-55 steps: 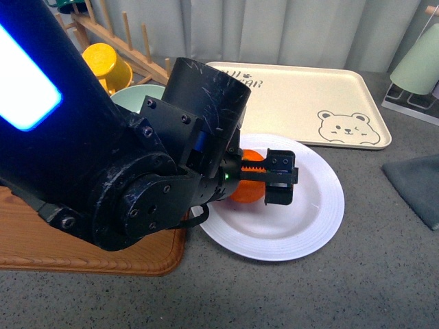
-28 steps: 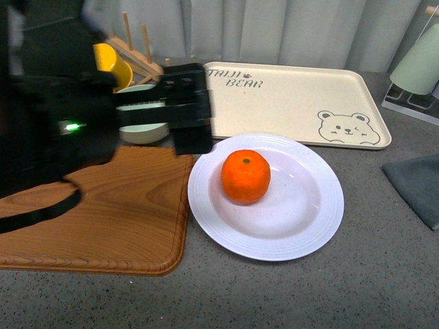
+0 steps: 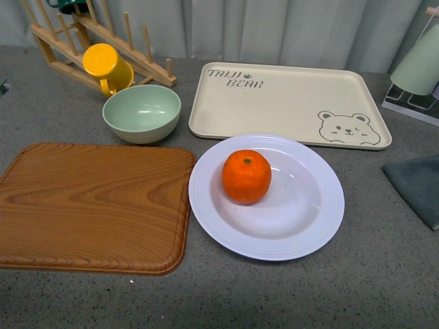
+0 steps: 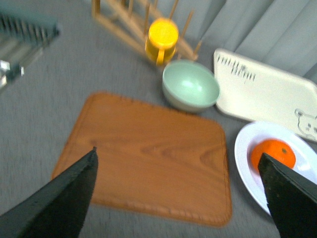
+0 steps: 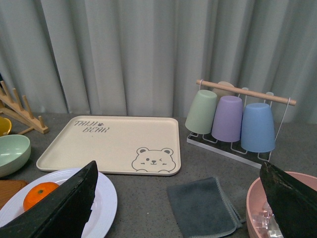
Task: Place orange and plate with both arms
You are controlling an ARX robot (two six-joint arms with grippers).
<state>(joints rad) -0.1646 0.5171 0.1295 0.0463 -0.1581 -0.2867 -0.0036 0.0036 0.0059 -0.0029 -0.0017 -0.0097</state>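
The orange [image 3: 246, 177] sits upright in the well of the plate [image 3: 302, 221], a little toward 9 o'clock of the plate's middle, with its green stem dimple facing up. The plate lies flat on the grey table [image 3: 309, 298]. A wooden cutting board [image 3: 96, 202] is just beside it at 9 o'clock, and the bear-print tray [image 3: 288, 96] is close at 12 o'clock. A pale green bowl [image 3: 142, 112] stands at about 10 o'clock, and a grey cloth [image 3: 418, 184] lies apart at 3 o'clock.

Neither arm shows in the front view. In the left wrist view, the left claw [image 4: 177, 151] is spread wide with nothing between its fingers, and it looks down on the board from well above. The right claw [image 5: 178, 163] is equally wide and empty, facing the tray and a rack of cups.

Judging by this, the task looks only half done: the fruit is on the plate, the plate is on the table, and both claws are free. Exactly where the plate is meant to go, I cannot tell. The right arm still has to grip and place the plate.
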